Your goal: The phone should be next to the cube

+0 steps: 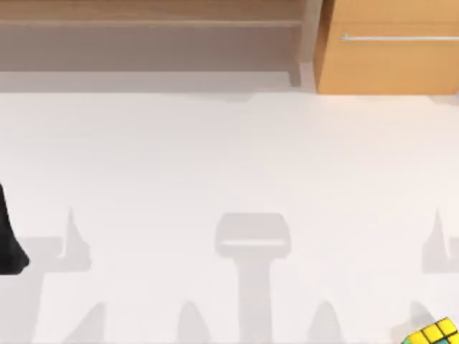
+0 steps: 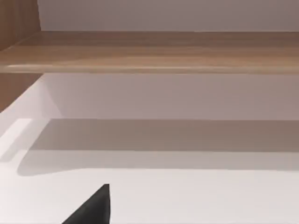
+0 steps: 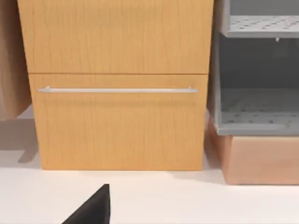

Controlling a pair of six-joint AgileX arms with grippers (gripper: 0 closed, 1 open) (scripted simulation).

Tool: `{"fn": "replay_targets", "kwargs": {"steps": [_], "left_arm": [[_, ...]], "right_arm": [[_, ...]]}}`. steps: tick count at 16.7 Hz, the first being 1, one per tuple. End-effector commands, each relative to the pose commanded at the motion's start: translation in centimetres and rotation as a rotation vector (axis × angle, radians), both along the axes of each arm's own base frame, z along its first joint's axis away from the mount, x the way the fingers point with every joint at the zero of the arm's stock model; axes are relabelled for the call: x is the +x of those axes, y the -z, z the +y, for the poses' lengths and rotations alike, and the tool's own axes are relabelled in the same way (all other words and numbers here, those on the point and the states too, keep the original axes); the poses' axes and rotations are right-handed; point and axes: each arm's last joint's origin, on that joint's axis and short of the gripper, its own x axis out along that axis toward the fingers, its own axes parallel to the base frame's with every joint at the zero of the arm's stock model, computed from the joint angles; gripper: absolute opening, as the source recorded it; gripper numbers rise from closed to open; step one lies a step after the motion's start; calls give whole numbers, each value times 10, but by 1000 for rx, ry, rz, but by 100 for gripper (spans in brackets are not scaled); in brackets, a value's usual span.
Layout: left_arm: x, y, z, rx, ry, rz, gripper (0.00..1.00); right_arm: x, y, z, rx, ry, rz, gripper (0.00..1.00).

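Cube (image 1: 434, 334) sits at the counter's (image 1: 229, 158) near right corner; a black thing (image 1: 10, 236), part of the left gripper, shows at the left edge, and no phone is in view. Whether each tool is open I cannot tell. First find the phone, then grasp it centrally.

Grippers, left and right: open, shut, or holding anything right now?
Left gripper: cannot be told; just a dark tip above the table.
Right gripper: cannot be told; same dark tip.
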Motion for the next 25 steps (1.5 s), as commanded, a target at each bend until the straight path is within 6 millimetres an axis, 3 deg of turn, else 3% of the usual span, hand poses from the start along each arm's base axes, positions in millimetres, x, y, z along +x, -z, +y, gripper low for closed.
{"fn": "replay_targets", "kwargs": {"steps": [6, 11, 14, 19, 25], "left_arm": [[2, -13, 8, 72, -73, 96, 100], [22, -36, 38, 215, -213, 466, 100], [43, -37, 70, 246, -245, 793, 100], [67, -16, 141, 160, -166, 1278, 100], [66, 10, 209, 17, -34, 1521, 100]], "right_arm": [[0, 0, 0, 0, 0, 0, 100], [0, 0, 0, 0, 0, 0, 100], [0, 0, 0, 0, 0, 0, 100], [0, 0, 0, 0, 0, 0, 100], [0, 0, 0, 0, 0, 0, 100]]}}
